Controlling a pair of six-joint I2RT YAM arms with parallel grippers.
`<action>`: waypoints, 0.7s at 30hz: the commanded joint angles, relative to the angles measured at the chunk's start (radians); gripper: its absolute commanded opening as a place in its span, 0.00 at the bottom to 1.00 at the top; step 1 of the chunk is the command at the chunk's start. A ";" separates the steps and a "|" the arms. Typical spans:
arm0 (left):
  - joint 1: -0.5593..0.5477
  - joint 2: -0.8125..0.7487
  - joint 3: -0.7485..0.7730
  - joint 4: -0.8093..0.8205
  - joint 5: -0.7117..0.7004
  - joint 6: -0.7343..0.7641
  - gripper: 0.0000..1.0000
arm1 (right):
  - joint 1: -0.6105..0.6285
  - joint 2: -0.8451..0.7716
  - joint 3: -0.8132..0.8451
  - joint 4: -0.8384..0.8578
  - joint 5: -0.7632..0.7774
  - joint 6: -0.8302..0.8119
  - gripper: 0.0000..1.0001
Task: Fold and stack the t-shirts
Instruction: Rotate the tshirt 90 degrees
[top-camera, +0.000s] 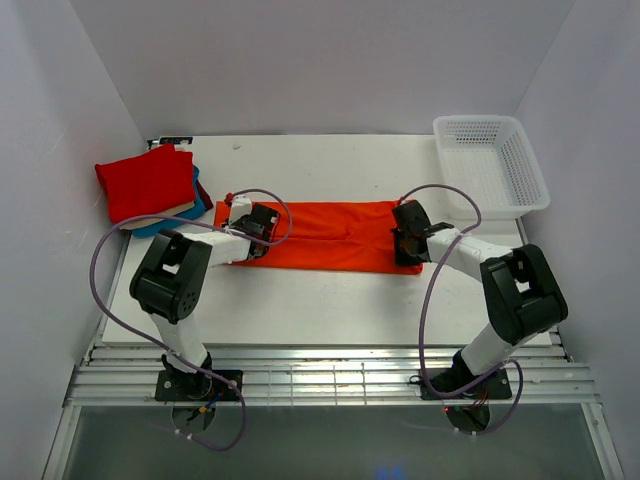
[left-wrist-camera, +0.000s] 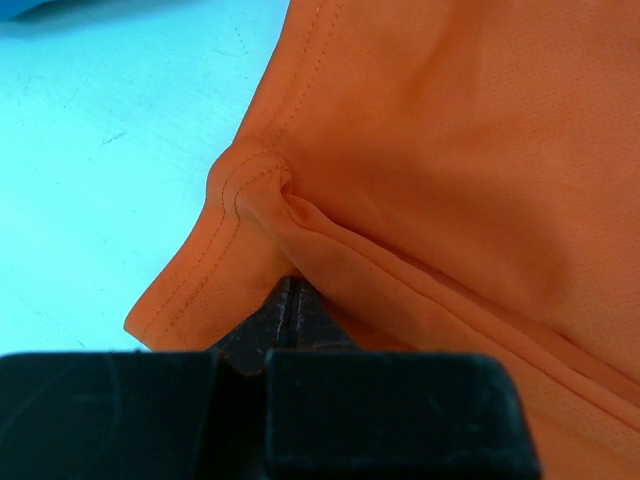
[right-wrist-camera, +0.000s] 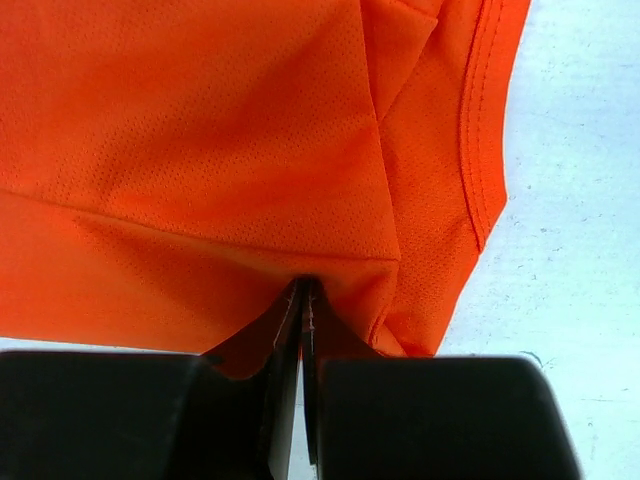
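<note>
An orange t-shirt (top-camera: 335, 236) lies as a long folded strip across the middle of the table. My left gripper (top-camera: 252, 232) is shut on its left end, pinching a bunched hem (left-wrist-camera: 262, 185); the left gripper (left-wrist-camera: 290, 285) shows its tips pressed together under the cloth. My right gripper (top-camera: 407, 243) is shut on the strip's right end, and in the right wrist view the right gripper (right-wrist-camera: 306, 287) clamps a fold of the orange t-shirt (right-wrist-camera: 200, 150). At the back left sits a stack of folded t-shirts: red (top-camera: 145, 181) on top, cream and teal-blue edges (top-camera: 185, 215) below.
A white mesh basket (top-camera: 520, 150) stands at the back right corner. White walls close in the table on both sides and behind. A metal rail (top-camera: 330, 380) runs along the near edge by the arm bases.
</note>
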 joint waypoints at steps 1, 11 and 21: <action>0.014 0.031 0.040 -0.079 0.076 -0.025 0.00 | 0.004 0.033 0.042 -0.019 0.034 0.014 0.08; 0.029 0.071 0.042 -0.116 0.386 -0.028 0.00 | 0.002 0.228 0.219 -0.077 0.096 -0.019 0.08; -0.090 -0.124 -0.193 -0.105 0.452 -0.187 0.00 | 0.001 0.438 0.482 -0.150 0.178 -0.051 0.08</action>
